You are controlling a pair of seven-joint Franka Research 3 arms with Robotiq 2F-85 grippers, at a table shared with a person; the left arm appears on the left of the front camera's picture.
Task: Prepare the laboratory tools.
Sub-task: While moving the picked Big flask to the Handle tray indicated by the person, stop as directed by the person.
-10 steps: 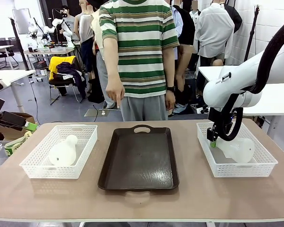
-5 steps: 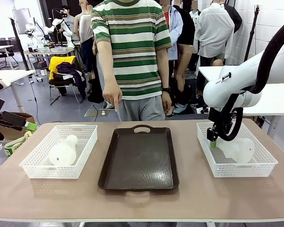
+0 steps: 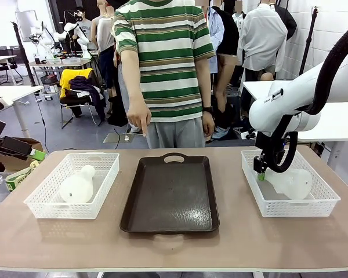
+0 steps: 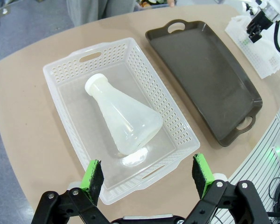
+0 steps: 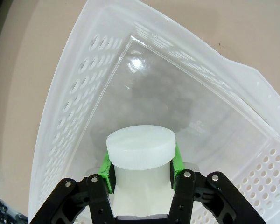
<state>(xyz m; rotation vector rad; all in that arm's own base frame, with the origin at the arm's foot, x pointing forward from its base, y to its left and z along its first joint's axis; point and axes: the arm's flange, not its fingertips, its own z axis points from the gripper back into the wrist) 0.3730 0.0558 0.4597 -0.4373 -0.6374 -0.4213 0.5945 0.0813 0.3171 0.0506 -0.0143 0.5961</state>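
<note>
One frosted-white conical flask (image 3: 78, 186) (image 4: 123, 121) lies on its side in the left white mesh basket (image 3: 49, 197) (image 4: 65, 74). My left gripper (image 4: 148, 177) hovers open off to the left of that basket, green pads wide apart, touching nothing. A second flask (image 3: 291, 183) lies in the right basket (image 3: 322, 197). My right gripper (image 3: 260, 172) (image 5: 141, 168) is shut on that flask's neck, just below its white rim (image 5: 141, 145), low inside the basket (image 5: 65, 121).
A dark brown tray (image 3: 169, 194) (image 4: 210, 74) sits mid-table between the baskets. A person in a striped shirt stands at the far edge, one hand (image 3: 140, 120) hanging over the table's back edge. Bare table runs along the front.
Neither arm nor either flask has moved. The person has shifted slightly, the hanging hand moving a little.
</note>
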